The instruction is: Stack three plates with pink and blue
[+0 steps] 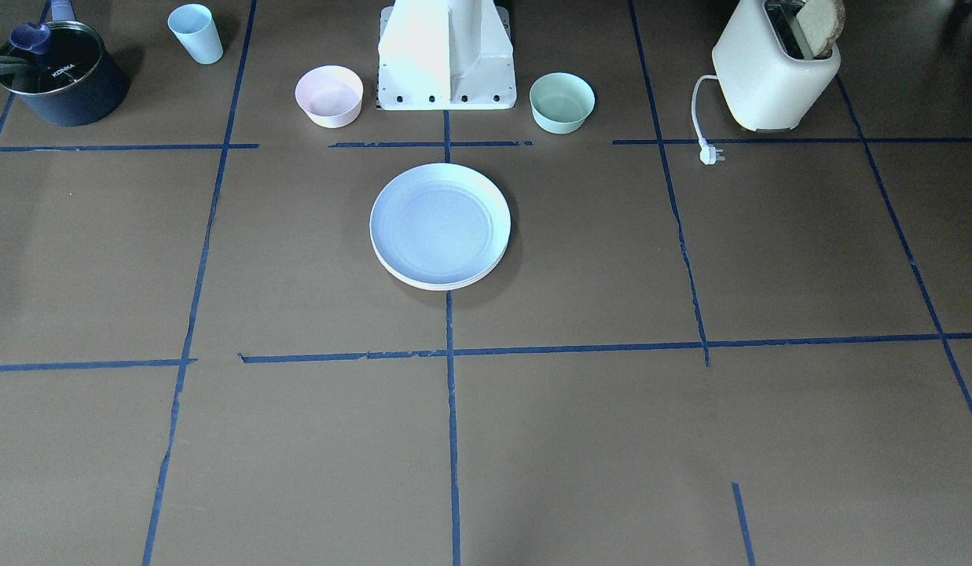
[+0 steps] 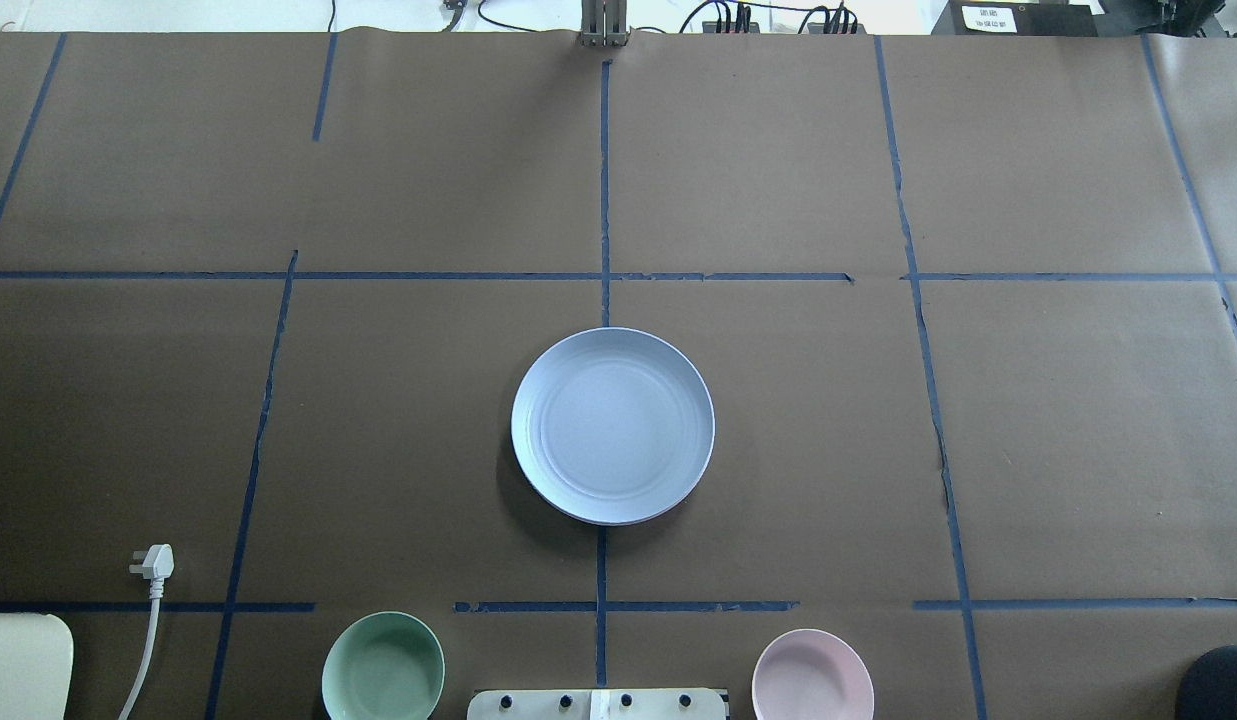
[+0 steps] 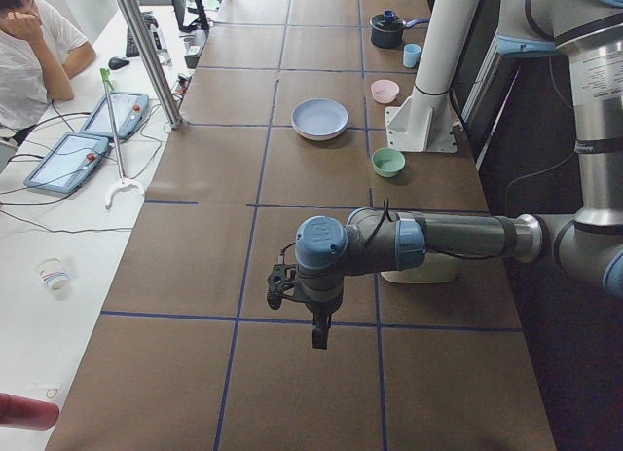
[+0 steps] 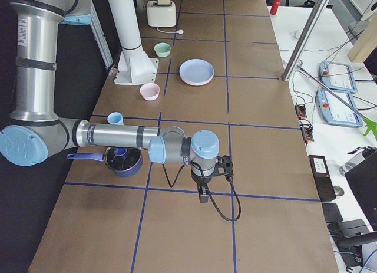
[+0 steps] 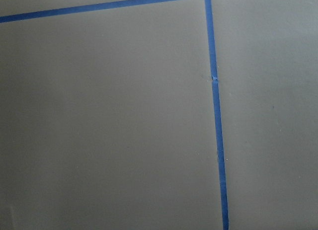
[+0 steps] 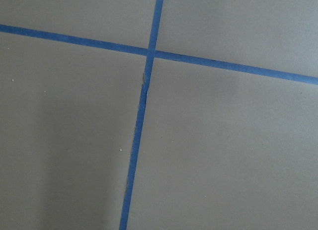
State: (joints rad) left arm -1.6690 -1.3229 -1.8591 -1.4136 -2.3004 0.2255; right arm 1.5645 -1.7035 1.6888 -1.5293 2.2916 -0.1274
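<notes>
The plate stack [image 1: 440,224], pale blue on top, sits just in front of the robot base [image 1: 446,71]. The left gripper [image 3: 319,336] and right gripper [image 4: 203,195] hang well off to either side of that base. I can't tell how far open either one is, but both hold nothing.

Overhead and front views look down from opposite sides, sharing the plates [image 1: 440,220]; side views look along the table [image 3: 195,266]. Wrist cameras sit close over it.

On brown paper [image 5: 109,120], blue tape lines [image 5: 217,115] meet.
</notes>
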